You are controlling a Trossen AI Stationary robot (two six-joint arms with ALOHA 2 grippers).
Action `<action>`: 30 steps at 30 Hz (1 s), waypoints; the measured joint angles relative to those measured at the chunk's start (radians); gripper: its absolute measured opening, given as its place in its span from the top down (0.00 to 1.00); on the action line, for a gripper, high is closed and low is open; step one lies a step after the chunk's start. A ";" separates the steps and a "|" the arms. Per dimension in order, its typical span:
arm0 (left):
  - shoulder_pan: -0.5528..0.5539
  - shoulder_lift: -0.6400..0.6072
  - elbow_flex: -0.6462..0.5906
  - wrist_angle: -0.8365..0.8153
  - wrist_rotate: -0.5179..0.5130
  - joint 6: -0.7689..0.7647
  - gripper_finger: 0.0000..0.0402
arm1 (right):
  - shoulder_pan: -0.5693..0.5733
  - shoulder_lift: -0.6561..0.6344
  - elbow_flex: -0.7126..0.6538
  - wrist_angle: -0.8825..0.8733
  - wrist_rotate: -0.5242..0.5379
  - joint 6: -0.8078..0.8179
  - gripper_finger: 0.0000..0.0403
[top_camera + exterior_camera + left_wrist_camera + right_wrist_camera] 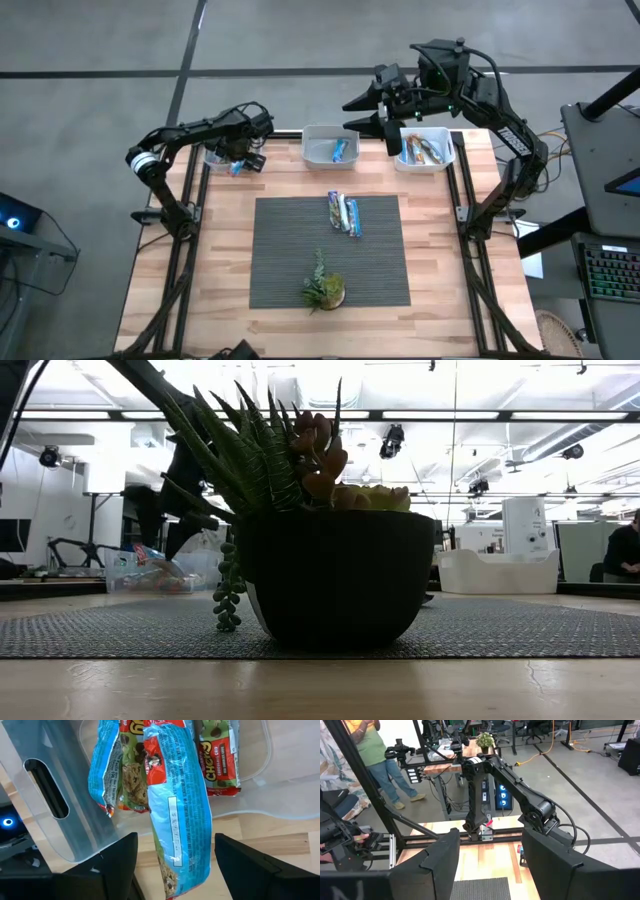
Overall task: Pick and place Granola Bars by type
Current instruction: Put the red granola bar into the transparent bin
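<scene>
Bar (pixel 177 815) hangs between open left gripper (pixel 175 855) fingers over bin (pixel 60 820)

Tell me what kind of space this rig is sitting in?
Looks like a robotics lab or open workshop, not a home. The low view shows an exposed ceiling with strip lights; the right wrist view shows another robot workstation beyond the table, cables across the concrete floor, and a person standing nearby.

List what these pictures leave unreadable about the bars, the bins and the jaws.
- Low view: the potted plant blocks the mat's middle, hiding the bars there.
- High view: the left bin's contents sit under the left gripper; wrapper print on the three mat bars is too small.
- Left wrist view: the bar between the jaws runs off the top edge.
- Right wrist view: the right gripper faces away from every bin.
</scene>
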 joint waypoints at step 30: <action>0.000 0.001 -0.087 0.109 -0.005 -0.018 0.41 | 0.000 0.000 0.000 -0.002 0.000 -0.004 0.49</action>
